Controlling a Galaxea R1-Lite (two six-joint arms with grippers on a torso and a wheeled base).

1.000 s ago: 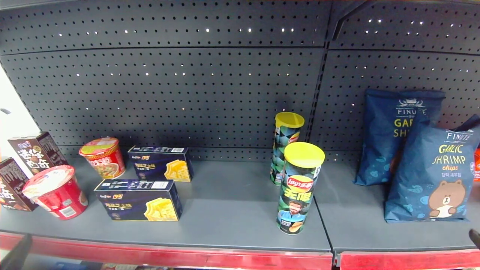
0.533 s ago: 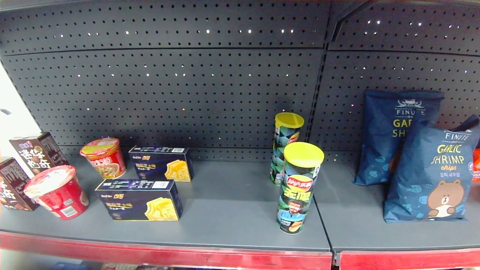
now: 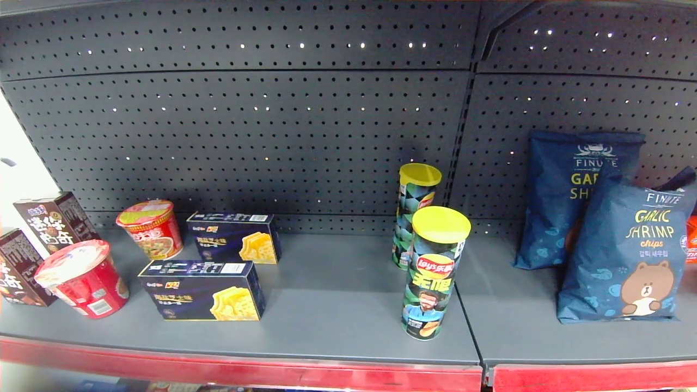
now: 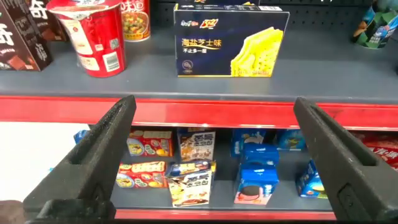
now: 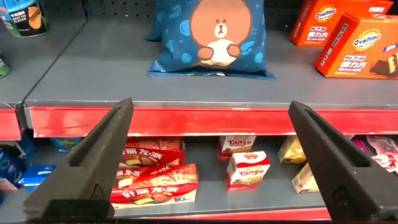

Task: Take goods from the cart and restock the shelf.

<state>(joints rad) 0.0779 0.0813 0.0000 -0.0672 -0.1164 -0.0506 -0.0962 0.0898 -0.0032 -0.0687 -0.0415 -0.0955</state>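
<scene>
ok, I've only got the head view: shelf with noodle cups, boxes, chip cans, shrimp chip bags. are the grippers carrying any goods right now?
Observer: The left gripper is open with nothing in it. It faces the red shelf edge, below the navy cracker box.
Operator: and the right one?
Observer: The right gripper is also open with nothing in it. It sits in front of the bear-print shrimp chips bag.
Operator: my view clips something orange past that bag. what is it?
Observer: Orange boxes, standing on the same shelf just beside the bag.
</scene>
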